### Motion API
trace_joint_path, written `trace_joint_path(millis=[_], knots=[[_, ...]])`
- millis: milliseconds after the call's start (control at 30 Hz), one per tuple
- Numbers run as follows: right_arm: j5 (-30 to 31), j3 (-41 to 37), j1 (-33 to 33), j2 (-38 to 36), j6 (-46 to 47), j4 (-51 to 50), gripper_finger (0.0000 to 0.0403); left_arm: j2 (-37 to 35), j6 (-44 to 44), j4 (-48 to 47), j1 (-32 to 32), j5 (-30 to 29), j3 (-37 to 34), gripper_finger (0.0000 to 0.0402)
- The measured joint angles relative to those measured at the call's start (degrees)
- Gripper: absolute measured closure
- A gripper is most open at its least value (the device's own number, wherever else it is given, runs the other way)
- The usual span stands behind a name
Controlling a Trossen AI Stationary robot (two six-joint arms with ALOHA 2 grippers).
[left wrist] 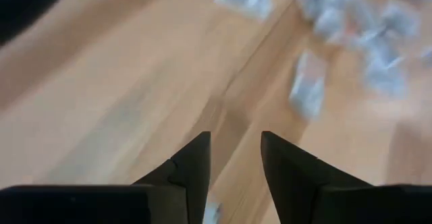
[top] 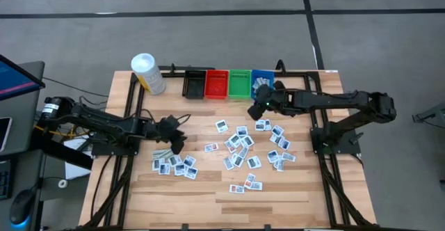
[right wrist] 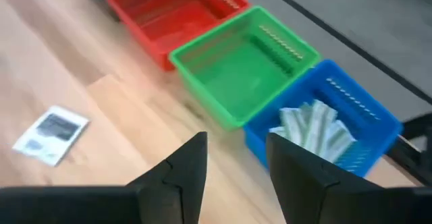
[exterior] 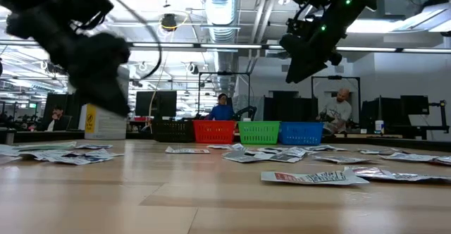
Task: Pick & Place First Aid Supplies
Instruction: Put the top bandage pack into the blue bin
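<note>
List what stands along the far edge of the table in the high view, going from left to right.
White bottle → black bin → red bin → green bin → blue bin, with the right gripper by its near edge.

Wooden table (top: pixel 208 196) — strewn with white packets (top: pixel 240 151), a row of black, red, green and blue bins (top: pixel 228 83) along the far edge, white bottle (top: pixel 148 74) beside them.
</note>
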Motion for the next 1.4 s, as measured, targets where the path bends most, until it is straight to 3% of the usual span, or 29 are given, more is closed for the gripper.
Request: trace_joint_path(millis=[533,733,833,1000,1133,1233,1400], knots=[[0.3,0.0,5.5,0.4,-0.1,0.9,0.0257,-0.1,-6.2,-7.6,-14.6,15.1,0.0,0.0270],[1.2,0.0,5.4,0.4,-0.1,2.2,0.0254,-0.1,-12.1,-10.4,-19.1,15.1,0.3,0.0270],[1.2,0.0,5.3,0.4,-0.1,2.2,0.0256,-0.1,-10.0,-9.0,-20.2,15.5,2.6,0.0270],[1.2,0.0,5.0,0.4,-0.1,2.3,0.0259,-0.1,-4.3,4.5,-20.3,14.7,3.8,0.0270],[1.2,0.0,5.2,0.4,-0.1,3.0,0.0259,-0.1,1.0,12.9,-19.4,7.3,3.8,0.0270],[1.2,0.0,6.0,0.4,0.0,3.1,0.0257,-0.1,2.8,9.2,-16.7,4.9,3.8,0.0270],[1.2,0.0,7.4,0.4,-0.1,3.2,0.0261,0.0,-0.2,-8.2,-13.8,6.5,4.2,0.0270]])
